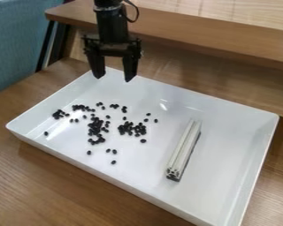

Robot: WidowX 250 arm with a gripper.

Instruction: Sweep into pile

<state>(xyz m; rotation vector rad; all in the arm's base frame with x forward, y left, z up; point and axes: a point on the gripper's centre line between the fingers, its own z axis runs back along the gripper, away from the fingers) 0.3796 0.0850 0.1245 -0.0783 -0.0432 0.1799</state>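
Note:
The black gripper [113,78] hangs over the back left part of the white tray [227,115], its two fingers spread apart with nothing between them. Small black beans [97,128] lie scattered on the left half of the tray floor, in loose clusters with several single ones around them. Another cluster of beans [132,128] lies nearer the tray's middle. To the right of the beans a silver-white grooved bar [184,149] rests on the tray floor, slanting from upper right to lower left. The gripper is above and behind the beans, apart from them and from the bar.
The tray's raised walls enclose the beans and bar. It stands on a wooden table [55,190]. Behind it runs a raised wooden shelf [215,39], close to the arm. A blue-grey chair or panel [20,39] is at the upper left.

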